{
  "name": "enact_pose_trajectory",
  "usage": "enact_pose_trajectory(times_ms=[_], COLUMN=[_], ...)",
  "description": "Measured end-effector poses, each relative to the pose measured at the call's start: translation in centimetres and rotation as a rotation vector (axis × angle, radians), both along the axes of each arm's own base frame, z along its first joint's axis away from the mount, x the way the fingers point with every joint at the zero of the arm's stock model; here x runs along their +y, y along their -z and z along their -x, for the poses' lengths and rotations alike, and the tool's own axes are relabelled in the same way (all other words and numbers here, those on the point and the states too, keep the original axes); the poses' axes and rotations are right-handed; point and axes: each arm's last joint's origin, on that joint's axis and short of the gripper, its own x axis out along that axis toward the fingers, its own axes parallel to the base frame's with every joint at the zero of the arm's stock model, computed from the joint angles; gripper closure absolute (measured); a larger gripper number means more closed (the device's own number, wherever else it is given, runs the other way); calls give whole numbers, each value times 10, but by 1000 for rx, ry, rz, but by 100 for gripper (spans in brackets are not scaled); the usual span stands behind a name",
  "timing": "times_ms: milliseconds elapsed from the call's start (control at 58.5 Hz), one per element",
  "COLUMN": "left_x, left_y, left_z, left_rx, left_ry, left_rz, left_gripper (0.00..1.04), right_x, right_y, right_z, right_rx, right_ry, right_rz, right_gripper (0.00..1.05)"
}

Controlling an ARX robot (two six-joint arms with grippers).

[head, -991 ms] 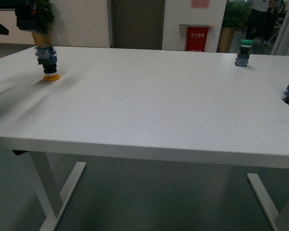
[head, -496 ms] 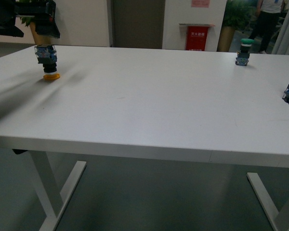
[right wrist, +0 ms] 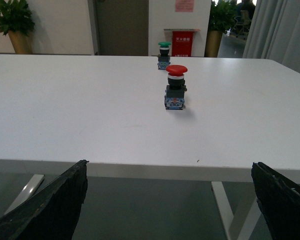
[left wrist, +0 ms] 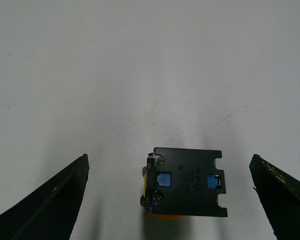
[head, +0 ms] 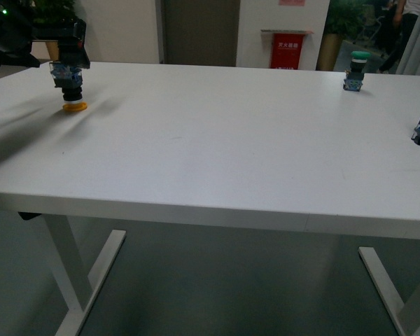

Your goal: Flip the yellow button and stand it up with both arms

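Approach step, it seems: the left gripper (left wrist: 170, 160), spread wide and empty, straddles the yellow button (left wrist: 187, 182) standing cap-down on the bench (left wrist: 140, 60); next it likely must close on the base.

This looks like an office or lobby-like work area. A plain white bench (head: 217, 154) on white metal legs stands on a grey floor (head: 224, 280). Around it are pale walls, a dark door (head: 199, 31) and potted plants (right wrist: 11, 17). A red sign stand (head: 286, 50) with white lettering sits by the wall, and a long grey curtain (right wrist: 280, 35) hangs at one side
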Motion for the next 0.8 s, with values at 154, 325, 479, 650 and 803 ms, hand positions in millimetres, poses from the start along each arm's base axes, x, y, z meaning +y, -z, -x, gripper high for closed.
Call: enact_pose_trajectory(times_ms=[154,325,479,650,803], left_x=[0,0,-2,-8,-26], left_y=[6,8,3,1,-20], left_z=[-5,-7,-8,-9,-7], left_rx=[14,17,4,-9,-100], left_ry=[0,3,6,17,114], left_rz=[1,9,16,48,206], left_gripper=[11,37,66,67,67], right_x=[0,0,0,0,0], right_y=[0,0,0,0,0], right_z=[0,0,0,0,0], right_rx=[0,0,0,0,0], right_ry=[0,0,0,0,0], right_rz=[0,0,0,0,0], right_gripper=[7,7,7,7,7])
